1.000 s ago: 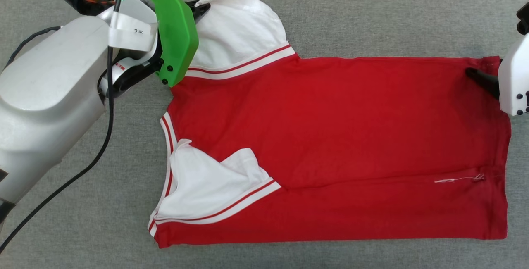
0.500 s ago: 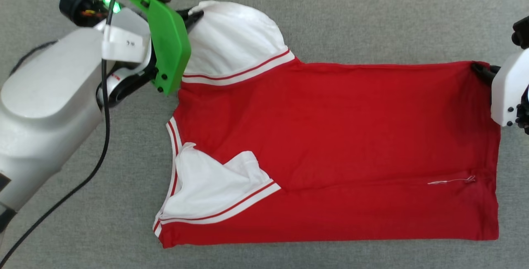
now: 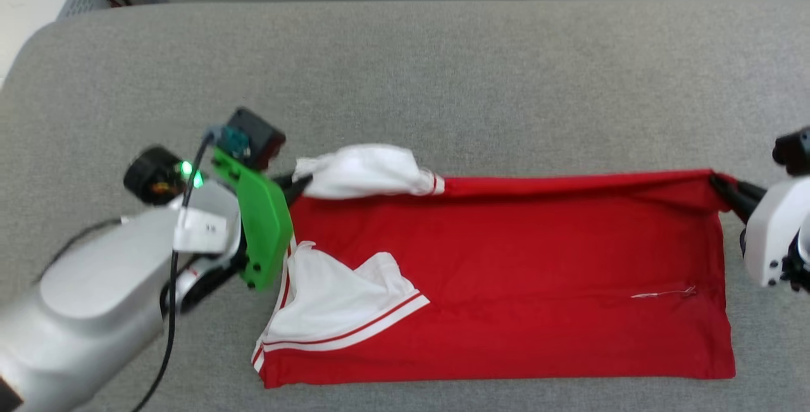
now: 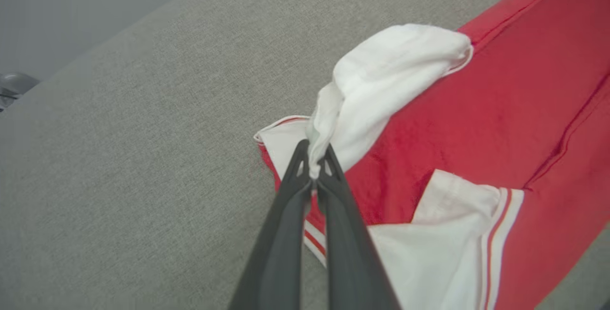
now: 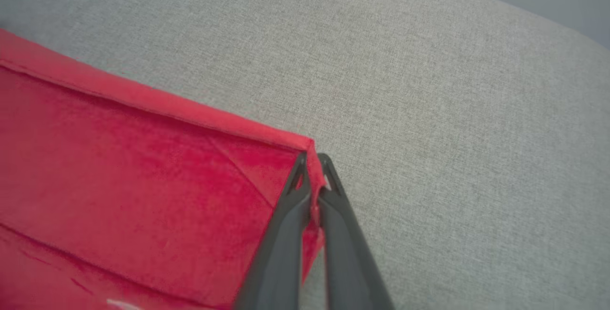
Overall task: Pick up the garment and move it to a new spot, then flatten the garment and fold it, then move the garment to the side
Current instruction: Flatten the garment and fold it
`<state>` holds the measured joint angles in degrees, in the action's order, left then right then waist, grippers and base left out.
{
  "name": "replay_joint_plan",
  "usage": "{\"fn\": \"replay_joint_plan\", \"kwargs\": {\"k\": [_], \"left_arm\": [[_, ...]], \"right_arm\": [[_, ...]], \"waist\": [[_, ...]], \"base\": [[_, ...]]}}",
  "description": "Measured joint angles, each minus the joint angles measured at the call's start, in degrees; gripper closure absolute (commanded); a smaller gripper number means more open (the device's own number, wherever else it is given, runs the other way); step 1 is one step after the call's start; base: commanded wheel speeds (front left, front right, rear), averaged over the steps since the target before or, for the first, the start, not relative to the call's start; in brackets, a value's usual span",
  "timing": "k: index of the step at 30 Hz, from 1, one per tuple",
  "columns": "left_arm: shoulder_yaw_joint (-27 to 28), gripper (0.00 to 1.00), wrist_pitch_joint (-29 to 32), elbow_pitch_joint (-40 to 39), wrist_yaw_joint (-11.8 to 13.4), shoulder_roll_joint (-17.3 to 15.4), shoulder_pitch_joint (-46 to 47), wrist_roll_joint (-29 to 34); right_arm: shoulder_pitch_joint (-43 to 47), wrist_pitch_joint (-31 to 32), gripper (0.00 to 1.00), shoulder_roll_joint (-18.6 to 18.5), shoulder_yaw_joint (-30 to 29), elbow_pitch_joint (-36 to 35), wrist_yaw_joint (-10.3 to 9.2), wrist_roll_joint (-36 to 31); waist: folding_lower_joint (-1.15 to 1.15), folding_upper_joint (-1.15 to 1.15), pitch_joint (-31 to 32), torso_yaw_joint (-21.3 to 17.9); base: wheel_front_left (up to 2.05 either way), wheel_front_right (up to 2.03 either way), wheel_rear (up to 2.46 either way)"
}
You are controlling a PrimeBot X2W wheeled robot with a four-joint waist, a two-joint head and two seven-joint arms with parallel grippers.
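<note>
Hoisting the garment (image 3: 506,273) by its far long edge now! Stretched lengthwise across the middle of the grey table (image 3: 443,70), neck end left, hem right. Resting flat along the near side, rising off the cloth along the far side.

Half a second back: spread wide, with the far sleeve (image 3: 367,168) fanned out flat. Now: bunching that sleeve into a drooping white wad, drawing the far edge into a taut straight line from left to right, and narrowing the red panel front to back. Also tilting the head view upward, bringing the table's back edge into sight, so crediting part of that shift to the camera and not to the cloth.

Gripping the sleeve's edge with the left hand (image 4: 313,157), squeezing white fabric between shut fingers. Gripping the far hem corner with the right hand (image 5: 313,167) in the same way, nipping red cloth tight. Leaving the near sleeve (image 3: 342,298) folded over the red body, and a loose white thread (image 3: 664,293) lying near the hem.

Looks like the opening of the fold: flattening done, far edge up and ready for carrying toward the near edge. Calls for moving both hands level and together, or risking a skewed crease. Worth watching that dangling sleeve too, likely to tuck under in a lump.
</note>
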<state>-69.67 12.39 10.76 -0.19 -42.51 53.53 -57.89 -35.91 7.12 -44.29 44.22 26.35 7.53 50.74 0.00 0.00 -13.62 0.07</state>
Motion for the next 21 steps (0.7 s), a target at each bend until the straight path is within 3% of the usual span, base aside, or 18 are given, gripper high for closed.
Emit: {"fn": "replay_joint_plan", "kwargs": {"k": [11, 21], "left_arm": [[-2.08, 1.0, -2.5, -4.54, 4.78, -2.45, -15.74, -4.57], [-2.57, 1.0, -4.19, -1.82, 5.53, -0.86, -21.37, -5.65]], "right_arm": [[16.73, -5.35, 1.0, -0.99, -3.52, -4.04, 0.0, 1.94], [26.41, -4.33, 1.0, 0.67, -7.98, -5.78, 0.0, 1.89]], "waist": [[0.0, 0.0, 6.36, 0.67], [0.0, 0.0, 5.62, 0.72]], "base": [[0.0, 0.0, 0.0], [0.0, 0.0, 0.0]]}}
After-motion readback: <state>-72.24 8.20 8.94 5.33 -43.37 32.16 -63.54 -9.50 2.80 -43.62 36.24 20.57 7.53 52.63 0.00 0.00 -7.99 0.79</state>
